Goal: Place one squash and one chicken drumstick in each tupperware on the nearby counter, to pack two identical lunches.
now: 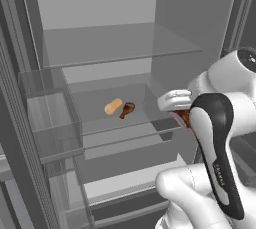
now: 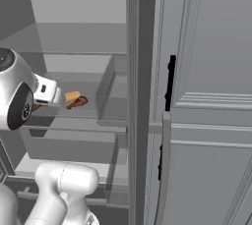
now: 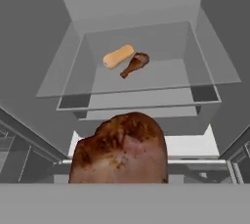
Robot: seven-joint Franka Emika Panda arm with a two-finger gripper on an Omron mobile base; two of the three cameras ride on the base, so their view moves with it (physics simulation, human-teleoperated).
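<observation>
I hold a drumstick (image 3: 119, 147) in my gripper (image 1: 184, 115): the hand view has its browned meaty end right in front of the camera, hiding my fingertips, so I read the jaws as closed on it and not empty. In the left base view a bit of the same brown shows just under the hand, at the fridge (image 1: 100, 8) opening.

Still inside, on the glass shelf (image 3: 161, 78): one squash (image 3: 118, 56) and a second drumstick (image 3: 135, 64). They lie side by side, touching or nearly so; I cannot tell which. From my hand they are straight ahead and deeper in, a little left of centre, well apart from what I carry.

Axes, hand view: the squash runs lower-left to upper-right. The second drumstick runs much the same diagonal, thick end upper-right beside the squash, thin bone end pointing lower-left, toward me.

Judgement: the held drumstick must go out of the fridge to a tupperware on the counter; neither is in these pictures, so I cannot give their direction. For a later pick, closing across the short width of that diagonal looks the safer choice. The squash's rounded body may roll.
</observation>
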